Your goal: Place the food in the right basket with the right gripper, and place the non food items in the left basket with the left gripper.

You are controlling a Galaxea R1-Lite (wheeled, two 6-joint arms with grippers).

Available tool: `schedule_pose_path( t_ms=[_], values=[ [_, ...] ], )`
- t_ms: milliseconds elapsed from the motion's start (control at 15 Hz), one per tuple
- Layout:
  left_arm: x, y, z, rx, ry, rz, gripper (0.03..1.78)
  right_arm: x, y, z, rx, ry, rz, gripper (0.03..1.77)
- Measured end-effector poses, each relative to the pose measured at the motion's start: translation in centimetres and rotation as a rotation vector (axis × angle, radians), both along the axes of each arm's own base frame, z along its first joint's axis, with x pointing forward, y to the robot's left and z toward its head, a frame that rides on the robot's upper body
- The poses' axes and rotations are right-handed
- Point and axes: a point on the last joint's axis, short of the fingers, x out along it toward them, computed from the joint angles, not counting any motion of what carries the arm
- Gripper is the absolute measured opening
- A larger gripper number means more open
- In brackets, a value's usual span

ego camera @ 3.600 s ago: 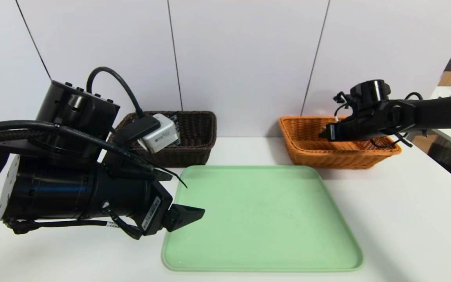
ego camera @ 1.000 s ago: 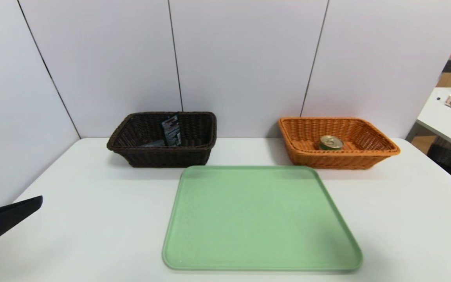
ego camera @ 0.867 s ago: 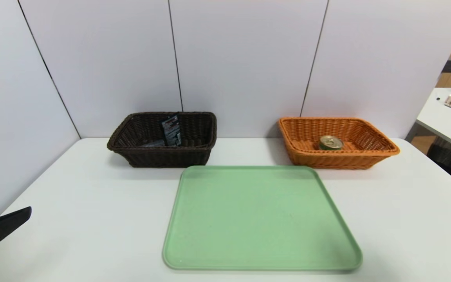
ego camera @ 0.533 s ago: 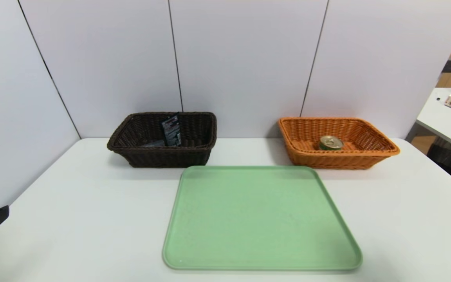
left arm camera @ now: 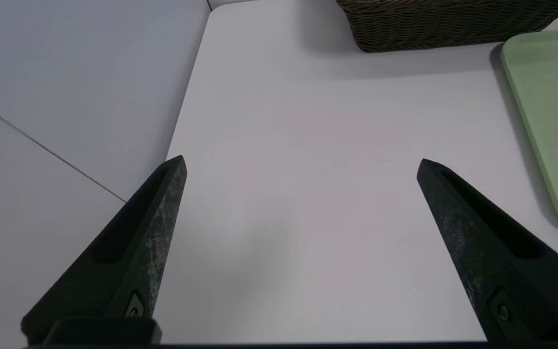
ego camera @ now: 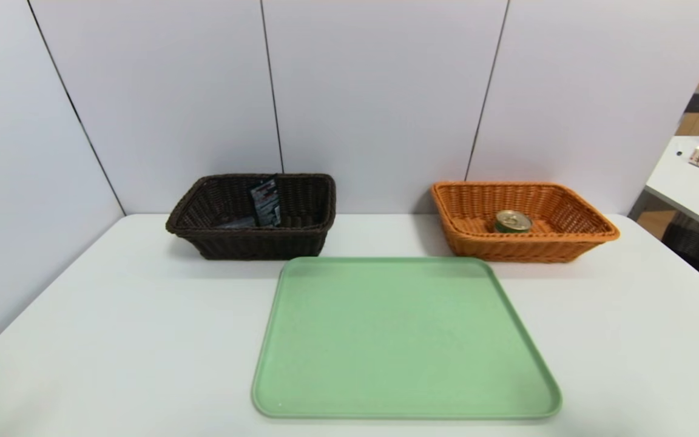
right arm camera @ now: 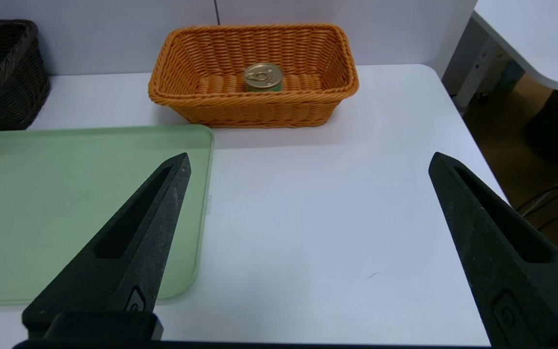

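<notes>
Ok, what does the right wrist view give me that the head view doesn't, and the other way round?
Only the right wrist view shows the right gripper, jaws wide open and empty above the white table.

Only the head view shows the dark packet standing inside the brown basket, and the whole green tray, with nothing on it.

Both show the orange basket with the can upright inside it, part of the brown basket, and the tray.
</notes>
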Motion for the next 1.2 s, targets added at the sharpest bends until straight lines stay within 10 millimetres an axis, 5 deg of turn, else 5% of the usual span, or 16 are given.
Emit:
schedule_pose_path(
  t_ms=[467,867,1200],
  values=[
    [-2.8,0.4,-3.1,0.001,-0.027,0.032,1.69,-3.5,-0.2,-1.6,-0.04,-0.045,-0.063,1.69],
    [-4.0,0.3,-4.5,-0.027,-0.059,-0.041,1.69,-5.3,0.3,-4.4,0.003,-0.02,0.165,1.69],
    [-4.9,0.3,-5.8,-0.026,-0.078,-0.016,1.69,-6.1,0.3,-5.6,-0.004,-0.04,0.129,1.69]
  ],
)
